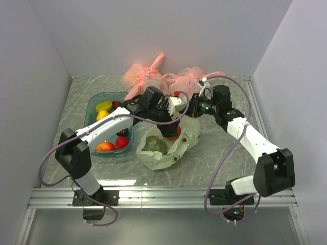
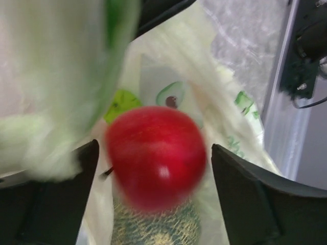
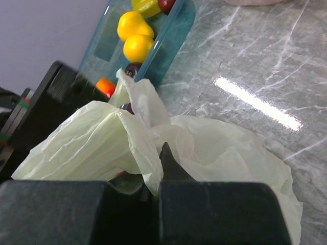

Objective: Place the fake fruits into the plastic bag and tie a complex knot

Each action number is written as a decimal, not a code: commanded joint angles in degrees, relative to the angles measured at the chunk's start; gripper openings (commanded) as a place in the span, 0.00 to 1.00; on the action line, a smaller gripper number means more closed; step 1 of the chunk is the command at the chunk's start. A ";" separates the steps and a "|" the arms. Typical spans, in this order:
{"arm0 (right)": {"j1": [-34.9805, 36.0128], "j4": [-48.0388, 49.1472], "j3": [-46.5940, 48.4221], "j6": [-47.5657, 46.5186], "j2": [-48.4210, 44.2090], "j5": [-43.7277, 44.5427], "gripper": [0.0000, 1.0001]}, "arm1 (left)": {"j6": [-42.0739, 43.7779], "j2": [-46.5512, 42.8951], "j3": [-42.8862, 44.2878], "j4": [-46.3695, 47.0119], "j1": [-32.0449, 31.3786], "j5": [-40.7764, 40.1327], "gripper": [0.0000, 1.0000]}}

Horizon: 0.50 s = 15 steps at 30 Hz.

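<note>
Pale mint bag point(image 1: 190, 139) holding bumpy fruit point(image 1: 155, 145), left claw point(image 2: 153, 161) released, right claw point(image 3: 162, 162) grasping its rim

The table point(image 1: 76, 102) is grey-green stone with white lines. A blue tray point(image 1: 107, 94) sits on its left side. A pale green bag point(image 1: 161, 162) lies just beside the tray, in the middle. A pink bag point(image 1: 139, 76) and a second pink bag point(image 1: 186, 79) sit at the back.

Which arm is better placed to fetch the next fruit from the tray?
Left. The left pincer is open, and the tray holding the fruits stands on that side. The right pincer is shut on the plastic bag's rim, holding it up.
</note>
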 commanded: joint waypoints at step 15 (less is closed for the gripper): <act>-0.19 0.51 1.98 -5.56 0.56 -0.09 0.00 | 0.01 -21.53 -6.53 -7.60 29.07 2.10 0.99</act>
